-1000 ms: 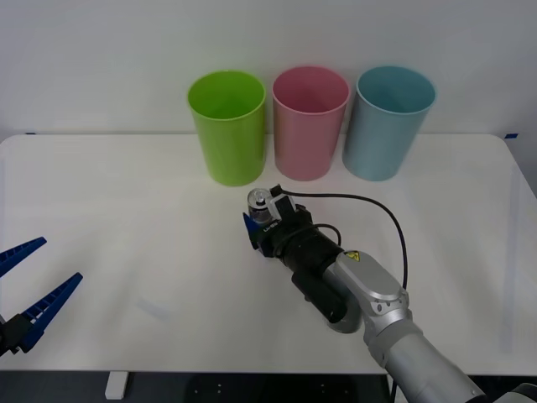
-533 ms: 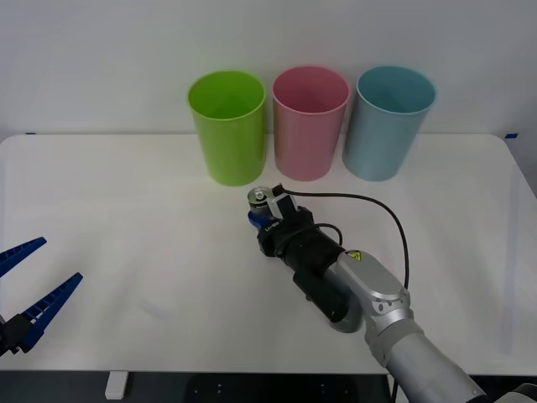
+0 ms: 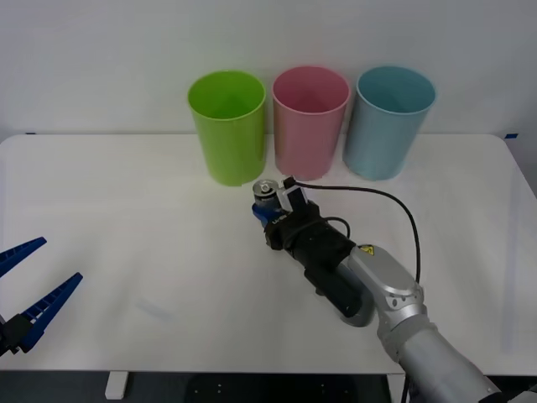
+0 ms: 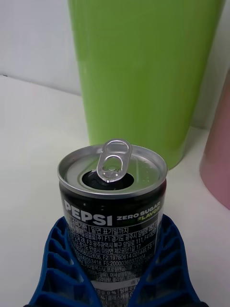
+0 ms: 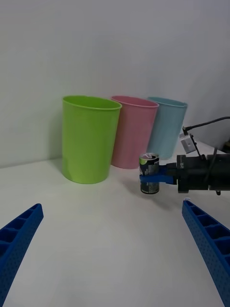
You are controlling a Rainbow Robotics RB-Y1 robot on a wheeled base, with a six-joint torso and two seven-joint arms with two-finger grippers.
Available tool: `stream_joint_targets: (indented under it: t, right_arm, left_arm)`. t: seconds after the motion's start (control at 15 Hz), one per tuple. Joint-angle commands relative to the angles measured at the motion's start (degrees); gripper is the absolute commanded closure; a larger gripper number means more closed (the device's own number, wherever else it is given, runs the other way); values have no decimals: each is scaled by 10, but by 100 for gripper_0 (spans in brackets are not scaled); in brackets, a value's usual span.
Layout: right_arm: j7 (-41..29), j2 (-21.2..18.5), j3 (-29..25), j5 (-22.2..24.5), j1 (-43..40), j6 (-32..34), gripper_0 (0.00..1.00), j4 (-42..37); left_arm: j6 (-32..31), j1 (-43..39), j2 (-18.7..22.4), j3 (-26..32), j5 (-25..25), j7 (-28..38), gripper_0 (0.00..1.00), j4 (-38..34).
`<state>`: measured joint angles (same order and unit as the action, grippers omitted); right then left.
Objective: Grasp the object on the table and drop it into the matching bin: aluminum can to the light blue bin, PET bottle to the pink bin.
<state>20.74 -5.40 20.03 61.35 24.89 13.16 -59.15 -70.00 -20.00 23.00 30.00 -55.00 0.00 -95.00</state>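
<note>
Right hand [image 3: 267,207] clamped on aluminum can [image 3: 267,191], upright, just before lime green bin [image 3: 227,126] | left hand [image 3: 25,290] spread wide over worktop [image 3: 126,218] edge

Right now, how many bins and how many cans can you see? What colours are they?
Bins: 3, one green, one pink, one light blue.
Cans: 1, dark with a silver top, held just above the table between the right gripper's fingers.
Total: 4 things.
</note>
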Motion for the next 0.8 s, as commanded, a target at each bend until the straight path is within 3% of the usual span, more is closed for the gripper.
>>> stream_joint_targets:
  t: [0.07, 0.47, 0.8]
  right_arm:
    - [-14, -30, 0, -25, -17, 20, 100, -45]
    - [-120, -109, -12, -31, -89, 30, 100, -200]
    - [-165, -150, -66, -35, -103, 100, 100, -231]
  left_arm:
    - [0, 0, 0, 0, 0, 0, 0, 0]
    - [0, 0, 0, 0, 0, 0, 0, 0]
    - [0, 0, 0, 0, 0, 0, 0, 0]
